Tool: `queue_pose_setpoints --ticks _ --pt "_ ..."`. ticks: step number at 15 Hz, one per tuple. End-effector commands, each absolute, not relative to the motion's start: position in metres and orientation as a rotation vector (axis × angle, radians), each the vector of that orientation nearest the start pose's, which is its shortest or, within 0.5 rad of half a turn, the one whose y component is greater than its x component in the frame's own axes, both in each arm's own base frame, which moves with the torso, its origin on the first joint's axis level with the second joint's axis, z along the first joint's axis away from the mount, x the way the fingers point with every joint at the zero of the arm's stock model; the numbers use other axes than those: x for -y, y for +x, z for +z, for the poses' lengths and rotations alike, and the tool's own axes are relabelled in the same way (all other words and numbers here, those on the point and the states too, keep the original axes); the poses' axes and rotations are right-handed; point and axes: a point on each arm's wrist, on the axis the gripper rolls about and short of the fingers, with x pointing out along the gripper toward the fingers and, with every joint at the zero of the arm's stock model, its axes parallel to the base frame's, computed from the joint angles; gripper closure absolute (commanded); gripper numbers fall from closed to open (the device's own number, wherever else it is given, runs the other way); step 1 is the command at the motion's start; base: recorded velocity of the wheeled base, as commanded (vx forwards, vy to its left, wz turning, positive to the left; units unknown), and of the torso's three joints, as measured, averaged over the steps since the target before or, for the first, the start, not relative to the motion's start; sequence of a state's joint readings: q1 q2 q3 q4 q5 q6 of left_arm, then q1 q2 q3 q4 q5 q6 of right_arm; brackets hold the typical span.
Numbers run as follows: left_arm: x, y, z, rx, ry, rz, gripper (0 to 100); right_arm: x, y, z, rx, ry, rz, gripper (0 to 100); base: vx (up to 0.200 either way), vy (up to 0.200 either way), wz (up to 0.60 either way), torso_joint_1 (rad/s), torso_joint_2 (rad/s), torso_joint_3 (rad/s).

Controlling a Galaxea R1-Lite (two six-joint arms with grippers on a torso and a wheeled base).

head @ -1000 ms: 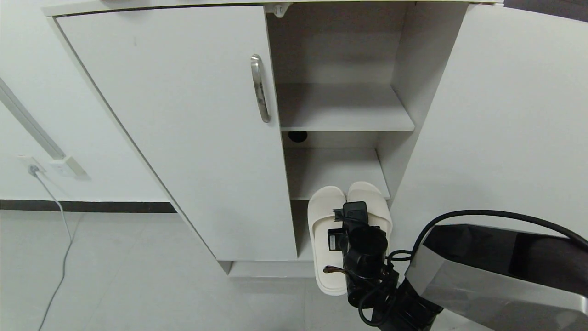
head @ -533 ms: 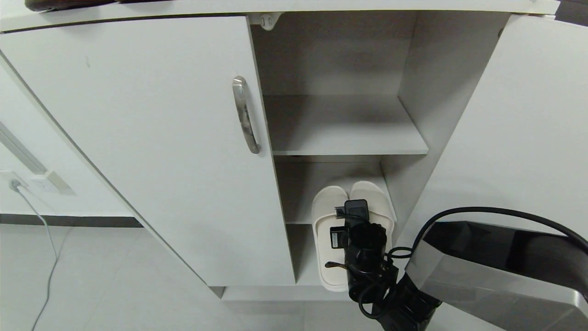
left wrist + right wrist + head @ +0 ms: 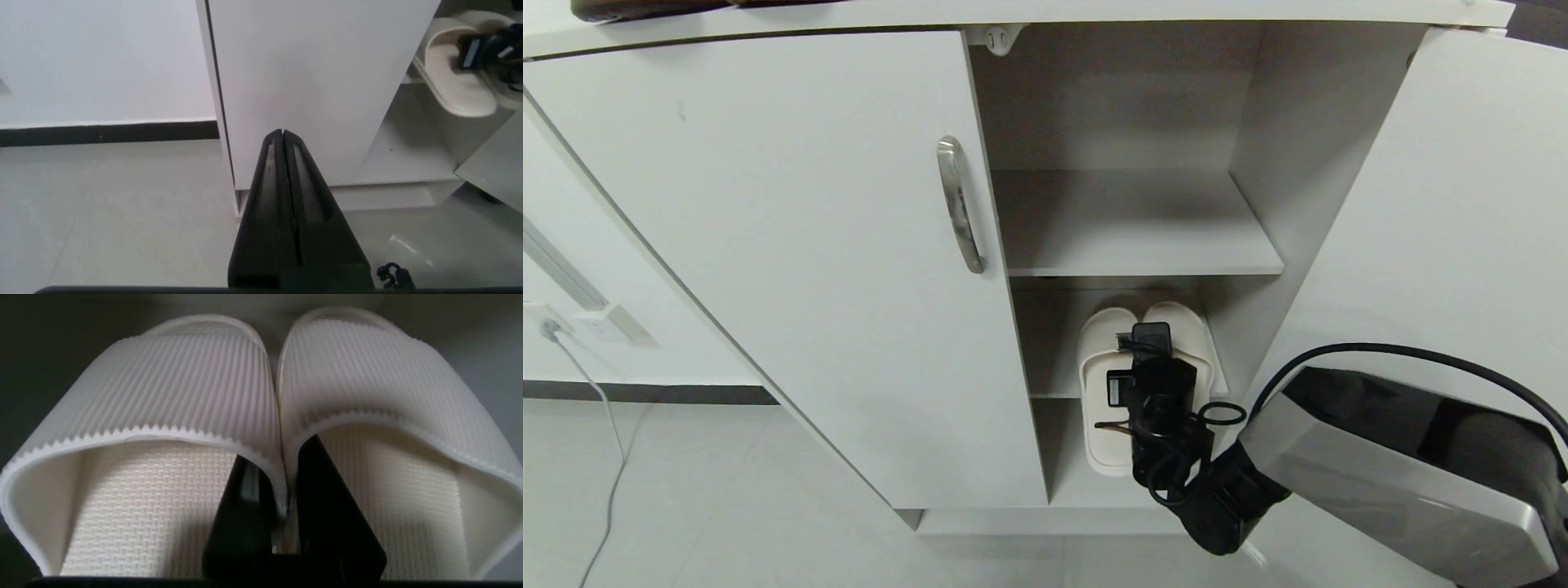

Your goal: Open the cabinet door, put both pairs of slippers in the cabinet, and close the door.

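Black and pressed together, the left gripper [image 3: 283, 140] is parked low over the floor, clear of the work. White slippers [image 3: 163, 408] are pinched by their touching inner edges in the right gripper [image 3: 282, 502], so both are held as one pair, toes first, over the middle shelf [image 3: 1049, 367] of the opened cabinet [image 3: 1250, 163].

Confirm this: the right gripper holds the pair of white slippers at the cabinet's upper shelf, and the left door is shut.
Not quite. The head view shows the right gripper holding the white slippers at the shelf below, not at the upper shelf. The rest is right: the left door is shut.
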State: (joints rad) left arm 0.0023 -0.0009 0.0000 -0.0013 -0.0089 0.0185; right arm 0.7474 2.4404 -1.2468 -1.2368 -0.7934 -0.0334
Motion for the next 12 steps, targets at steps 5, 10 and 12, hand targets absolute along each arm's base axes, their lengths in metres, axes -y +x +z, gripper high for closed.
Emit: queue_pose_setpoints --ticks 5,10,12 --pt "0.0 -0.023 0.076 0.002 0.018 -0.005 100 -0.309 0.403 0.068 0.019 0.0 -0.069 100 0.0 0.0 0.0 0.0 0.0 0.0" --pt "0.0 -0.023 0.076 0.002 0.018 -0.005 100 -0.304 0.432 0.091 -0.021 0.064 -0.078 100 0.0 0.0 0.0 0.0 0.0 0.0" --pt "0.0 -0.023 0.076 0.002 0.018 -0.005 100 -0.304 0.436 0.095 -0.037 0.081 -0.064 100 0.0 0.0 0.0 0.0 0.0 0.0"
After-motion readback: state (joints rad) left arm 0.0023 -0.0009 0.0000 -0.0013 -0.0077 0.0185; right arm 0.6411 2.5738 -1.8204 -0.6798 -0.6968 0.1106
